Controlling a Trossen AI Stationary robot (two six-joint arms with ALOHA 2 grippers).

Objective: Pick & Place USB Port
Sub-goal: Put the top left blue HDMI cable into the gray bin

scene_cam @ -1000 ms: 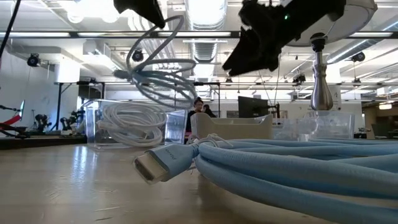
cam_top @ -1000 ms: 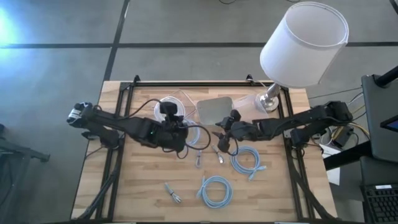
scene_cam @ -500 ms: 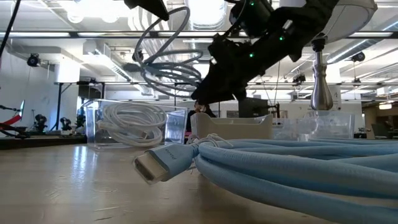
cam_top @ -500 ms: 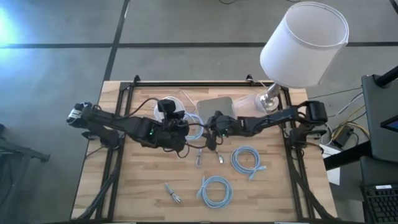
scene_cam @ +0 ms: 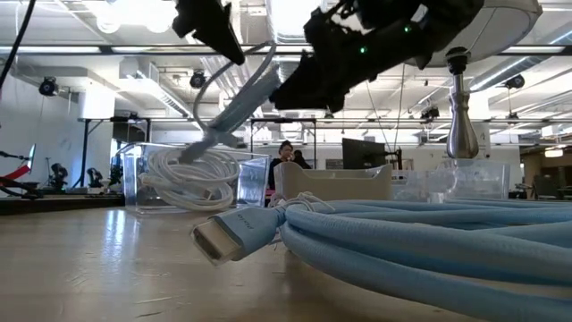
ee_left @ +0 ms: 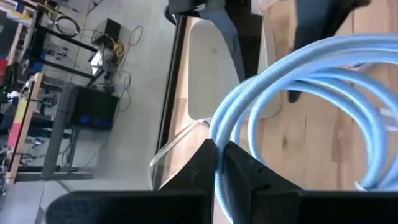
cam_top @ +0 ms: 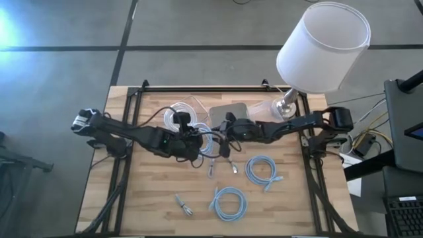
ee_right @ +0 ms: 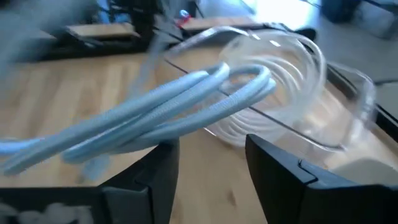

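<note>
A light blue cable coil (cam_top: 208,139) hangs lifted above the table's middle, held by my left gripper (cam_top: 195,141), which is shut on it. In the low view the coil (scene_cam: 234,100) droops below that gripper (scene_cam: 211,25) over the clear box. My right gripper (cam_top: 225,137) is open right beside the coil's right side. In the right wrist view its fingers (ee_right: 163,163) stand just under the coil's loop (ee_right: 205,93); I cannot tell whether they touch it. My left gripper pinches several strands of the blue coil at one side of the loop (ee_left: 219,163) between its two fingers. The coil is lifted clear of the table, and the rest of the loop (ee_left: 323,68) reaches out past the fingertips.
A clear box (cam_top: 181,116) with a white cable sits at the far side, a grey tray (cam_top: 230,115) next to it, and a lamp (cam_top: 321,46) at the far right. Two more blue coils (cam_top: 263,170) (cam_top: 229,202) and small connectors (cam_top: 211,170) (cam_top: 184,206) lie nearer.
My right gripper has travelled toward the table's left, from in front of the grey tray up to the coil that my left gripper holds. The held coil has swung and turned, showing narrower in the low view.
</note>
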